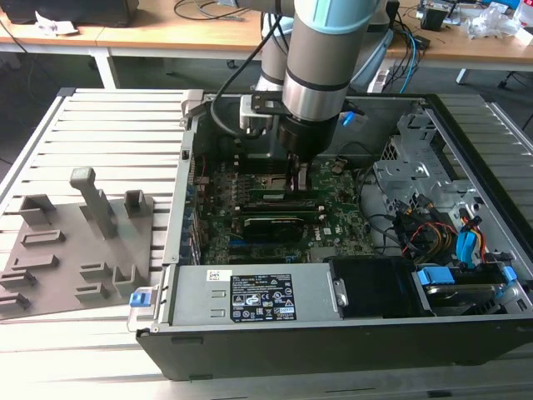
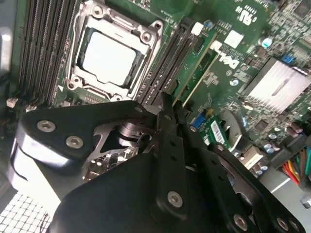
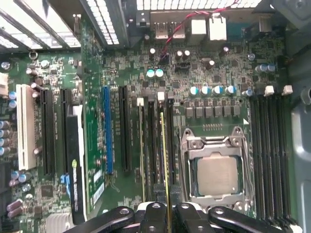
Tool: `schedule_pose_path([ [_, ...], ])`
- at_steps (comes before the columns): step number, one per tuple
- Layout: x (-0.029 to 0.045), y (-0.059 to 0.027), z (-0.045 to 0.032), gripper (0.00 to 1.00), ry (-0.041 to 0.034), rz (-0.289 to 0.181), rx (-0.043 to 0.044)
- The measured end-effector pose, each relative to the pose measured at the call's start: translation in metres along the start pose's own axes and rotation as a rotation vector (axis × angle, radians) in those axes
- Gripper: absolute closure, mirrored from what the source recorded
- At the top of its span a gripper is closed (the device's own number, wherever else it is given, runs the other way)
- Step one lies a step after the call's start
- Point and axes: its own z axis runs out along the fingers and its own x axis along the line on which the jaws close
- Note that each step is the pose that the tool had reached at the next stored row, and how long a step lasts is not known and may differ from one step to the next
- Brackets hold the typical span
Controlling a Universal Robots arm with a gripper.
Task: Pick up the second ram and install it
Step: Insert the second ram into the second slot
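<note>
Here we find the gripper (image 3: 166, 209) lowered into the open computer case (image 1: 466, 142), its two dark fingers (image 2: 167, 121) drawn narrow and clamped on the upper edge of the second ram (image 3: 164, 160), a thin green stick held on edge. In the first wrist view we see the stick standing in line with a memory slot just beside the processor socket (image 3: 216, 170), with another green stick (image 3: 141, 150) seated in a slot near it on the side away from the socket. We cannot tell whether the held stick is fully seated. In the second wrist view we note the same stick (image 2: 197, 73) running from the fingertips along the black slots next to the socket, whose silver processor chip (image 2: 109, 57) lies under its metal frame. In the exterior view we record the gripper (image 1: 298, 179) over the middle of the motherboard (image 1: 333, 221), the arm (image 1: 321, 58) rising above it. Outside the case, towards the exterior view's left, we log grey holder blocks (image 1: 79, 242) resting on a slatted metal table (image 1: 117, 133).
</note>
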Motion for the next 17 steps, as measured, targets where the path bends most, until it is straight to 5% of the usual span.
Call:
schedule_pose_path([
  [7,0.0007,0.0048,0.0145,0.86,-0.0004,0.01,0.0003],
  [17,0.0004,0.006,0.0193,0.86,-0.0013,0.01,0.0001],
])
